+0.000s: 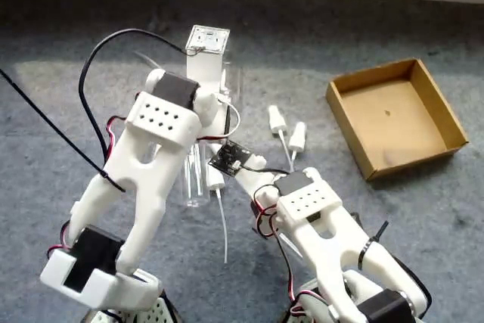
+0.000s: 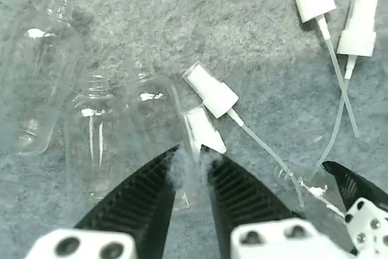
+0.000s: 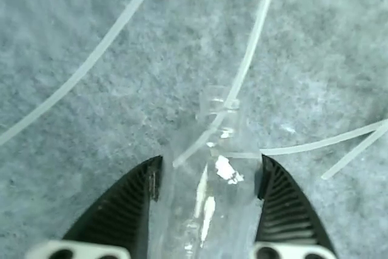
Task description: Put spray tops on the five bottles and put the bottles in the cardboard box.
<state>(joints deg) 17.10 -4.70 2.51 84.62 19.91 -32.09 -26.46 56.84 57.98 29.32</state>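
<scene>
Presently: right end effector (image 3: 209, 162) clenched on clear bottle (image 3: 209, 207), well apart from cardboard box (image 1: 397, 122), tube (image 3: 252, 40) of spray top (image 2: 211, 92) partly threaded into neck; risk, tube slipping out should the bottle tilt.

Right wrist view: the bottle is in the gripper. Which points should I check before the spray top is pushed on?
1. Bottle held by the right gripper: ok.
2. Tube inside the bottle neck: not ok, it lies beneath the bottle.
3. Spray top seated on the neck: not ok, it is well away from it.
4. Left gripper holding the spray top: cannot tell.
5. Box open and upright: ok.
</scene>
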